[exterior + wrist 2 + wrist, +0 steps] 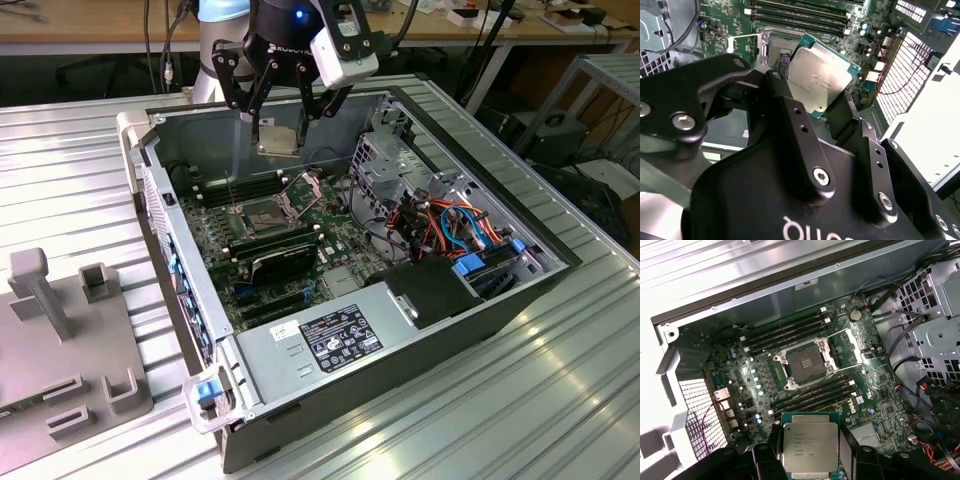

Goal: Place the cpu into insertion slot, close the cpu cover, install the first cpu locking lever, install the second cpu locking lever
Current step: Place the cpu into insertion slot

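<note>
Two opposite edges of the cpu (810,447) are clamped by the hand (280,126), which hangs over the open computer case (190,135). Well below, the insertion slot (805,362) lies uncovered. Light, stiff, and probably delicate underneath, I'd say, so an edge hold suits it.

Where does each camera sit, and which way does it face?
Exterior view: off the arm, above the open computer case, looking down inside; shows the gripper holding the cpu.
First wrist view: at the wrist, looking down past the cpu at the insertion slot; dark gripper links show.
Second wrist view: at the wrist, looking along the gripper's body toward the cpu.
Shared: all three show the cpu.
</note>
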You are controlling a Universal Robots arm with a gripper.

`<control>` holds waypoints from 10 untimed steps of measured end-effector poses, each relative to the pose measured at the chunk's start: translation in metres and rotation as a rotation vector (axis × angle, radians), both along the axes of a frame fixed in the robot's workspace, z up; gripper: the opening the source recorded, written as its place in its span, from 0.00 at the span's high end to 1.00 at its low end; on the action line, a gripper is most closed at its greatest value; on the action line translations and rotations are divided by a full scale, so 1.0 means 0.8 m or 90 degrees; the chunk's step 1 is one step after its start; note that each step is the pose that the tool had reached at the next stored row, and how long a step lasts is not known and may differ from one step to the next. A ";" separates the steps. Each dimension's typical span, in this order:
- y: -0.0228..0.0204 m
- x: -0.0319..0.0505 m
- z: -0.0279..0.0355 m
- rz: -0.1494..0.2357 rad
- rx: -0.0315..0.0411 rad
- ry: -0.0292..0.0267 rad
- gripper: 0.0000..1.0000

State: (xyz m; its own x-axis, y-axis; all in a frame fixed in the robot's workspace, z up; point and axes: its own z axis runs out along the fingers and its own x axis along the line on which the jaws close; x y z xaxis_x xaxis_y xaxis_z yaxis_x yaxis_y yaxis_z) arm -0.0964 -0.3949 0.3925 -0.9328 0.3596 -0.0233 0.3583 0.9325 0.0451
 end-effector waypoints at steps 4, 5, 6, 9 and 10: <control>0.0000 0.000 0.0000 -0.010 0.0000 0.0000 0.45; 0.0000 0.000 0.0000 -0.012 0.0000 0.0000 0.45; 0.0000 0.000 0.0000 -0.016 0.0000 0.0000 0.45; 0.0000 0.000 -0.0001 -0.024 0.0000 0.0000 0.45; 0.0000 0.000 -0.0001 -0.026 0.0000 0.0000 0.45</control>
State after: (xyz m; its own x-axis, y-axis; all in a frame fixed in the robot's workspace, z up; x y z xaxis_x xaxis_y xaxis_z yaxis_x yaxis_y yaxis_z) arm -0.0964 -0.3949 0.3924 -0.9174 0.3972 -0.0233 0.3959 0.9172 0.0451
